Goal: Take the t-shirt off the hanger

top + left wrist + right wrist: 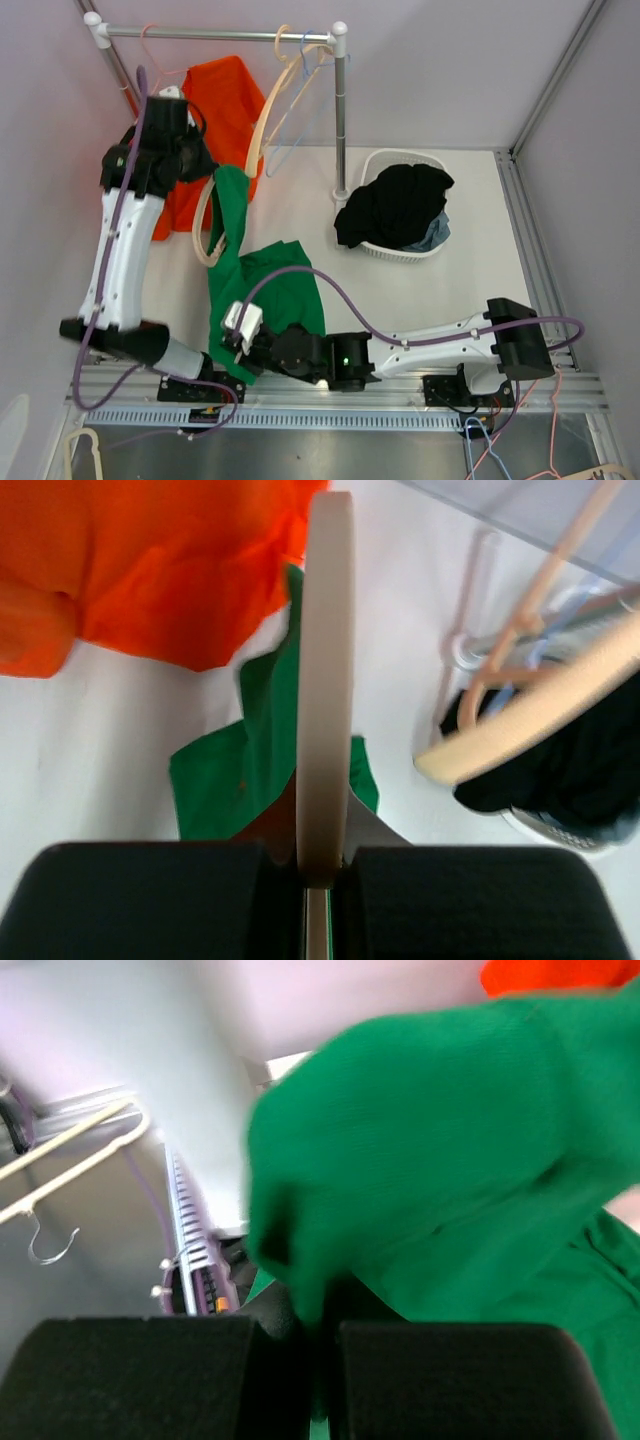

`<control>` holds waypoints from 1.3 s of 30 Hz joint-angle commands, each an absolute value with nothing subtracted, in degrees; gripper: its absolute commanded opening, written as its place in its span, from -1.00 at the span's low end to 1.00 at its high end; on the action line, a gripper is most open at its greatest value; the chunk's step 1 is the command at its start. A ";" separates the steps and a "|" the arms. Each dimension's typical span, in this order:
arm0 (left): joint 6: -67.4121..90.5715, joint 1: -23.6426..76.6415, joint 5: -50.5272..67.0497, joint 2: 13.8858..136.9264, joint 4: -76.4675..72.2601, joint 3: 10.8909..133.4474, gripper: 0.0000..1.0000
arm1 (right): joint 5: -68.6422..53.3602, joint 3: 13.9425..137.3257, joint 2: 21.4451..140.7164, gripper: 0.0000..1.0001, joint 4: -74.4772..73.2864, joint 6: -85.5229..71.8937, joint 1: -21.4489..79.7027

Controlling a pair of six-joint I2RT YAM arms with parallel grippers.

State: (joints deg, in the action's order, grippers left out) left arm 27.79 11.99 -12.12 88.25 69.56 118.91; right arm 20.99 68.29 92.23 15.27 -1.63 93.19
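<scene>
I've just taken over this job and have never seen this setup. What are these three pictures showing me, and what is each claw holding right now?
Two robot arms are bolted at the near edge of a table. The wide picture looks down from above and behind them. The other two come from a camera on each wrist. The left gripper is shut on a beige hanger with the green t-shirt draped over it. The right gripper is shut on that t-shirt's cloth. On the table stands a white basket of dark clothes. An orange shirt hangs at the clothes rail, beside spare hangers.
</scene>
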 commanded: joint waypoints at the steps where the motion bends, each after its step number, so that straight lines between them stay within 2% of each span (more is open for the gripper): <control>1: 25.67 11.60 -2.75 66.98 51.82 105.60 -0.99 | 20.22 72.83 90.87 -1.00 13.99 -7.45 88.53; 2: 25.49 11.60 -0.81 62.97 44.89 97.03 -0.99 | 19.08 74.34 91.31 -1.00 10.15 -11.12 86.42; 4: 25.84 11.69 4.30 55.41 43.33 94.14 -0.99 | 17.58 77.50 92.02 -1.00 7.92 -13.09 81.40; 7: 26.01 11.78 7.89 51.78 49.91 92.03 -0.99 | 17.49 80.66 93.25 -1.00 6.07 -14.23 76.92; 10: 26.37 11.78 10.63 42.48 47.91 82.20 -0.99 | 16.17 82.52 94.92 -1.00 3.08 -16.52 72.52; 11: 26.45 11.78 10.90 36.97 46.77 77.04 -0.99 | 16.26 83.92 95.53 -1.00 0.55 -17.48 71.47; 15: 25.05 11.78 9.14 27.43 43.16 71.55 -0.99 | 14.33 84.73 97.56 -1.00 -5.18 -22.49 67.59; 18: 23.12 11.78 10.63 28.98 47.00 74.17 -0.99 | 17.12 83.76 97.12 -1.00 -5.45 -24.34 66.45; 20: 21.80 11.78 12.82 31.45 54.99 78.02 -0.99 | 19.50 84.28 96.68 -1.00 -7.02 -23.65 65.14; 23: 21.18 11.78 13.89 30.25 58.26 77.53 -0.99 | 25.12 85.51 96.42 -1.00 -10.61 -23.20 63.47; 27: 21.01 11.78 10.91 23.74 57.31 76.99 -0.99 | 25.05 83.94 95.28 -1.00 -11.43 -24.43 61.70; 31: 19.16 11.78 9.15 25.40 54.24 76.55 -0.99 | 24.25 78.15 89.05 -1.00 -8.53 -24.96 64.85; 35: 20.74 11.78 8.78 29.42 46.41 69.98 -0.99 | 41.25 73.14 81.67 -1.00 -18.41 -30.31 71.10; 39: 23.11 11.69 11.86 36.80 42.46 69.08 -0.99 | 45.71 67.26 71.21 -1.00 -18.03 -29.63 69.62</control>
